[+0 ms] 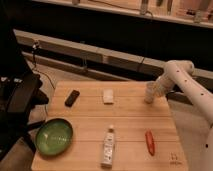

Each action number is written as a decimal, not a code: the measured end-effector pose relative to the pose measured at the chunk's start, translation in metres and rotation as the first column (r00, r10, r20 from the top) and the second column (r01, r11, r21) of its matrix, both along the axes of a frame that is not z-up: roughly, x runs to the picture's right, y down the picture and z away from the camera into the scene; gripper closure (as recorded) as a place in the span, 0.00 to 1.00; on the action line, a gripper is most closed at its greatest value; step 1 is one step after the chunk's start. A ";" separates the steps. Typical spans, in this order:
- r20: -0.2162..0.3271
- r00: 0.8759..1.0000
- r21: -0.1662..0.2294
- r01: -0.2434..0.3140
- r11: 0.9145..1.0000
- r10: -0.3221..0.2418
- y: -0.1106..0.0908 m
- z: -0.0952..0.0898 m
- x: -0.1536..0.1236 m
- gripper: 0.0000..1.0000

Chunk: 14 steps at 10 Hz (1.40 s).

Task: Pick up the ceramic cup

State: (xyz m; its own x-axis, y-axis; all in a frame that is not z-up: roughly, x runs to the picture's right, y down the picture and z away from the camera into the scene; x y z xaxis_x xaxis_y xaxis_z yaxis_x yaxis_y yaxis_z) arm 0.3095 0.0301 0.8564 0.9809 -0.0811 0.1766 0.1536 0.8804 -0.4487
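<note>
The ceramic cup (pixel 149 94) is a small off-white cup standing near the far right edge of the wooden table (pixel 130 117). My gripper (pixel 155 89) is at the end of the white arm that reaches in from the right. It sits right against the cup's right side at cup height. The gripper partly hides the cup's right side, and I cannot make out whether it holds the cup.
A flat white block (pixel 108 96) and a black object (pixel 72 97) lie at the far side. A green bowl (pixel 54 136), a white labelled bottle (pixel 108 146) and an orange-red object (pixel 149 141) lie near the front. A black chair (pixel 20 100) stands at the left.
</note>
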 end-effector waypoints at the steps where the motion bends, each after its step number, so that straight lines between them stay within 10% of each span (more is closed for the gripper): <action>1: 0.001 1.000 0.003 0.004 1.000 -0.004 -0.008 -0.007 -0.003 0.98; 14: 0.020 0.998 0.014 0.062 0.998 -0.063 -0.012 -0.016 -0.031 1.00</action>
State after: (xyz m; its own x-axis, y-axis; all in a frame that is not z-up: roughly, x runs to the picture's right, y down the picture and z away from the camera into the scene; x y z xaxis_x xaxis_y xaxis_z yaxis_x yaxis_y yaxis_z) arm 0.2783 0.0182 0.8407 0.9701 -0.1446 0.1949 0.2174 0.8747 -0.4332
